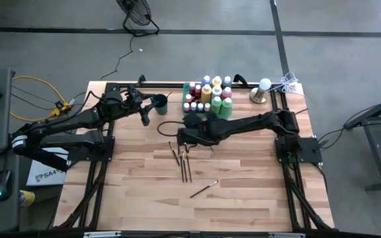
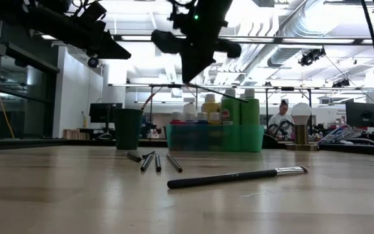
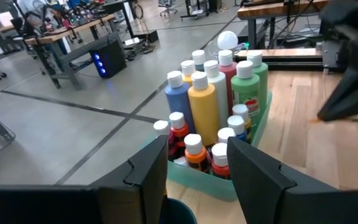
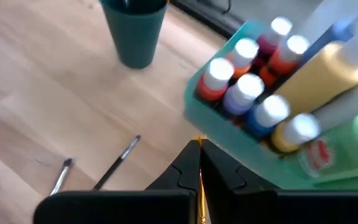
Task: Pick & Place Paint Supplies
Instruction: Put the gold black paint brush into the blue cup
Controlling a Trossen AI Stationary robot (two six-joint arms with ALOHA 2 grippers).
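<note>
The wooden worktop (image 1: 243, 192) carries everything, with both dark arms reaching in toward its far middle. The green tray (image 1: 185, 89) sits at the far edge, packed with upright paint bottles (image 1: 207, 92) with pale caps: tall yellow, blue, white, red and green ones at the back, shorter red, orange and purple ones in front. Just left of the tray stands the dark cup (image 1: 160, 102). A small round lamp (image 1: 262, 90) stands to the right of the tray.

The left claw (image 1: 144, 114) hangs above the worktop near the cup, its fingers (image 3: 253, 171) partly apart with nothing between them. The right claw (image 1: 181, 137) hovers just near of the tray, raised off the wood, its fingers pressed together on a thin orange-tipped stick that looks like a paintbrush (image 4: 199, 180); most of it is hidden.

Several thin dark brushes (image 1: 184, 162) lie together on the worktop just near of the right claw. One more brush (image 1: 204, 189) lies apart, nearer still and to the right, at a slant.
</note>
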